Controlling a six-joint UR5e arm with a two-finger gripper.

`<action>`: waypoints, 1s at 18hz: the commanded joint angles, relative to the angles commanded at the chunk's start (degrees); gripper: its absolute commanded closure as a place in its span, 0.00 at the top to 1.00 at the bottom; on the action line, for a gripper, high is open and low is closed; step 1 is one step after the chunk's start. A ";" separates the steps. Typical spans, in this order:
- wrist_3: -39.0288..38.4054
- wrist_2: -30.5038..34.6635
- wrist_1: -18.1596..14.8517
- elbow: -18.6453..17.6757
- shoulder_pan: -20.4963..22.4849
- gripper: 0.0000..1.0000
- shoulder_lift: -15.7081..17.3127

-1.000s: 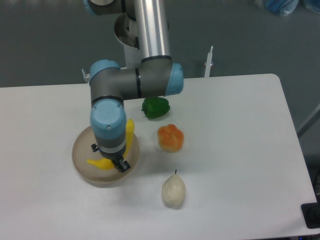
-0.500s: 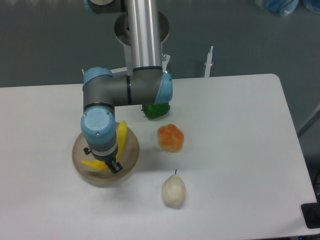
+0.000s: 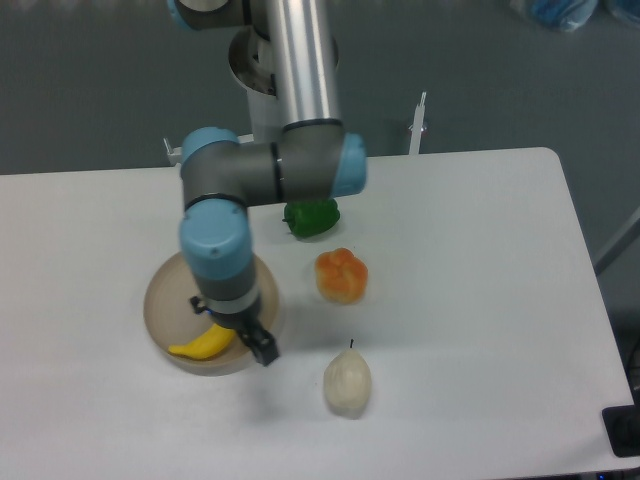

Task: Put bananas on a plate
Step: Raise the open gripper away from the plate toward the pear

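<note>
The yellow banana (image 3: pixel 203 343) lies flat in the beige round plate (image 3: pixel 152 303), from its front left back under the wrist. My gripper (image 3: pixel 230 326) points down over the plate's right half. Its dark fingers (image 3: pixel 262 348) stand apart, one over the plate's middle and one at the plate's front right rim. The banana's rear part lies just below the gripper and nothing grips it. The arm's blue wrist hides the middle of the plate.
A green pepper (image 3: pixel 312 216) lies behind the plate, partly under the arm's elbow. An orange lobed pepper (image 3: pixel 341 275) sits to the right of the plate. A pale pear (image 3: pixel 347 382) lies front right. A thin white post (image 3: pixel 418 125) stands at the table's back edge.
The banana was held tilted, one end sticking up past the wrist. Now it lies flat in the plate. The wrist has turned and shifted a little right and forward.
</note>
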 joint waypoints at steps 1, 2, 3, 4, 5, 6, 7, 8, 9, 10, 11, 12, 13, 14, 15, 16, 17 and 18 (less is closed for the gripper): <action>0.44 -0.18 0.00 0.18 0.89 1.00 0.01; 0.44 -0.27 0.00 0.35 0.98 1.00 0.09; 0.44 -0.01 -0.09 0.88 0.90 1.00 0.35; 0.36 -0.09 -0.09 0.97 0.81 1.00 0.62; 0.01 -0.09 -0.09 1.06 0.81 1.00 0.71; -0.26 -0.18 0.00 1.14 0.81 1.00 0.71; -0.44 -0.18 0.00 1.32 0.81 1.00 0.62; -0.44 -0.18 0.00 1.32 0.81 1.00 0.62; -0.44 -0.09 0.00 1.41 0.81 1.00 0.53; -0.44 0.08 0.09 1.58 0.81 1.00 0.53; -0.44 0.00 0.00 1.93 0.81 1.00 0.53; -0.44 0.00 -0.17 2.28 0.98 1.00 0.62; -0.26 0.17 -0.26 2.29 1.24 1.00 0.53; 0.00 0.43 -0.26 2.29 1.25 1.00 0.45; 0.61 0.52 -0.26 2.11 1.86 1.00 0.36; 1.40 0.61 -0.35 1.85 3.60 1.00 0.36; 5.15 0.61 -0.35 1.76 7.10 1.00 0.10; 8.06 1.05 -0.44 2.46 8.61 1.00 -0.43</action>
